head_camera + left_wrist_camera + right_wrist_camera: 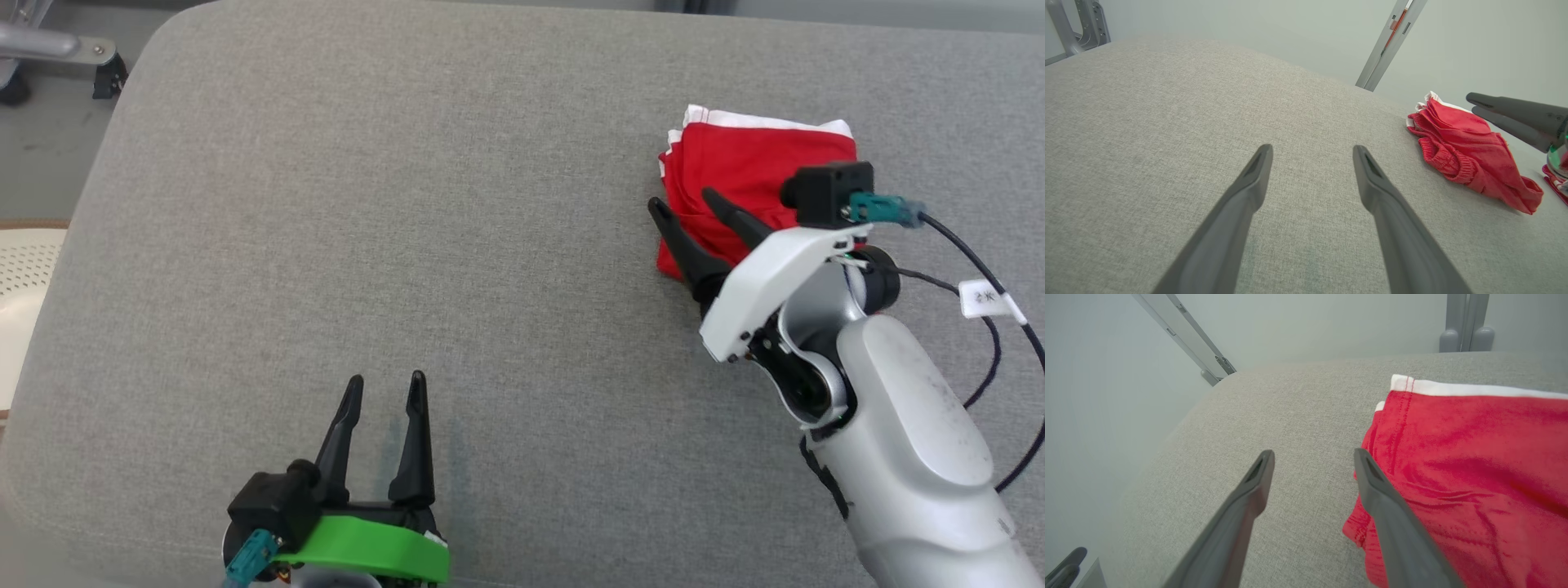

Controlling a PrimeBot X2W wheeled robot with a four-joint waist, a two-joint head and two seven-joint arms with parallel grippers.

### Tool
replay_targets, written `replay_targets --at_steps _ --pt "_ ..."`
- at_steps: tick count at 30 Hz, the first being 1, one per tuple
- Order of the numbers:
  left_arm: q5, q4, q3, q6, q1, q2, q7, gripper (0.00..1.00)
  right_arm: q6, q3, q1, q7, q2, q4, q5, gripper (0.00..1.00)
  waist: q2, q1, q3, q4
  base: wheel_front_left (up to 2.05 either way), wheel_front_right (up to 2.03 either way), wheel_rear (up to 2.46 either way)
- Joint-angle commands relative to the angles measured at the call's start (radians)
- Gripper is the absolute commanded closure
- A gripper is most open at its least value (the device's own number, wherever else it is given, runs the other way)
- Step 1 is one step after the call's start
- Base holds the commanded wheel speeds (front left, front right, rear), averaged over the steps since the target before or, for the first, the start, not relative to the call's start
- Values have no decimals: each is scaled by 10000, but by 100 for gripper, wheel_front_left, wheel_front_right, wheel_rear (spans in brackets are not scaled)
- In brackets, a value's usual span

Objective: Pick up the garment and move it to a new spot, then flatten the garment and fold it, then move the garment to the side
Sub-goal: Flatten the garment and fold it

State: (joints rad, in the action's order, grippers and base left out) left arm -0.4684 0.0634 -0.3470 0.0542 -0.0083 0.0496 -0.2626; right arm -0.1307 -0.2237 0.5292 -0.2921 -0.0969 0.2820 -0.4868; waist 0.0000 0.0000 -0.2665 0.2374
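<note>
Garment (pixel 751 163) lies folded, right end effector (pixel 681 198) spread at its edge.

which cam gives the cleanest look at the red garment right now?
Left wrist view: the whole folded garment shows from the side, layers and waistband visible. Head view shows it from above, its near part hidden behind the right end effector. Right wrist view crops it at the frame edge.

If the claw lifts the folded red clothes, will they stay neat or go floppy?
Probably floppy: the red garment is soft, wrinkled cloth in loose layers, so it would likely droop and unfold. It looks thin, so probably light. Flat on the woven gray surface, it likely won't roll.
</note>
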Motion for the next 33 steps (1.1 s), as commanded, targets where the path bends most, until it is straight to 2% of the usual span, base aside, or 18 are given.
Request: replay_targets --at_steps 1,6,11,14,19,25,26,27,28,33 --pt "159 20 151 -30 219 23 -26 0 2 -57 -434 446 -332 -321 -9 0 0 0 359 -314 0 0 0" --pt "490 3 660 -89 637 23 -26 0 2 -147 -1727 2365 -1360 -1167 589 0 0 0 1020 -761 0 0 0" --pt "903 -77 1093 -204 1222 25 -26 0 6 817 -3068 3985 -1734 -1002 542 0 0 0 1777 -1054 0 0 0" --pt "1097 -169 1310 -272 1535 23 -26 0 2 1556 -3756 4800 -1641 -776 674 0 0 0 1992 -1155 0 0 0" --pt "1240 -363 1647 -368 1813 23 -26 0 2 2405 -4411 5375 -1516 -501 915 0 0 0 2082 -1231 0 0 0" --pt "1409 -464 1741 -539 1603 23 -26 0 2 2680 -4300 5515 -1419 -249 1221 0 0 0 1770 -1187 0 0 0" --pt "1443 -464 1723 -569 1487 23 -26 0 2 2668 -4117 5519 -1431 -174 1240 54 0 0 1641 -1157 0 0 0" --pt "1460 -446 1701 -628 1354 23 -26 0 2 2665 -3911 5477 -1448 -71 1249 93 0 0 1481 -1120 0 0 0" --pt "1493 -424 1672 -659 1241 23 -26 0 2 2567 -3730 5382 -1487 1 1265 100 0 0 1330 -1083 0 0 0" --pt "1635 -187 1500 -926 454 23 -24 0 2 1946 -2098 4772 -1730 700 1544 100 0 0 360 -825 0 0 0"
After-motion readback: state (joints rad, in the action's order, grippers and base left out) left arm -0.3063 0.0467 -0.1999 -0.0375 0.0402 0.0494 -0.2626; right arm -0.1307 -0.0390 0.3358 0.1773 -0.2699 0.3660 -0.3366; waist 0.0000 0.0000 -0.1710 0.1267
